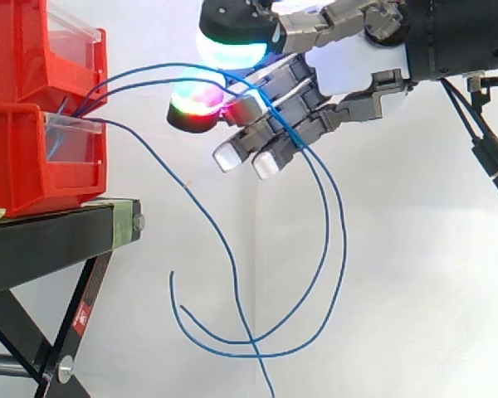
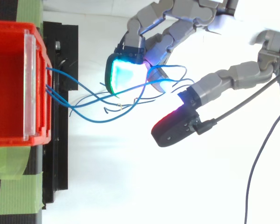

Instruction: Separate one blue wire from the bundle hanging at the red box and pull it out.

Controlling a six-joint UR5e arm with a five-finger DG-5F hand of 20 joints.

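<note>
We see the blue wires (image 1: 108,122) hanging from the front of the red box (image 1: 33,166), which sits at the edge of the black stand (image 1: 50,240). Their loops droop past that edge. The robot hand (image 1: 349,66) is spread wide among them, with wires lying across its fingers (image 1: 270,124), and none looks pinched. We judge the job barely begun: one wire has yet to be singled out, gripped and pulled free.

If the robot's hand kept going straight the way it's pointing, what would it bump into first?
Most likely the blue wires, which lie across the hand and hang in front of it. Behind them come the red bins. Depth is unclear, so it might slip past some.
</note>
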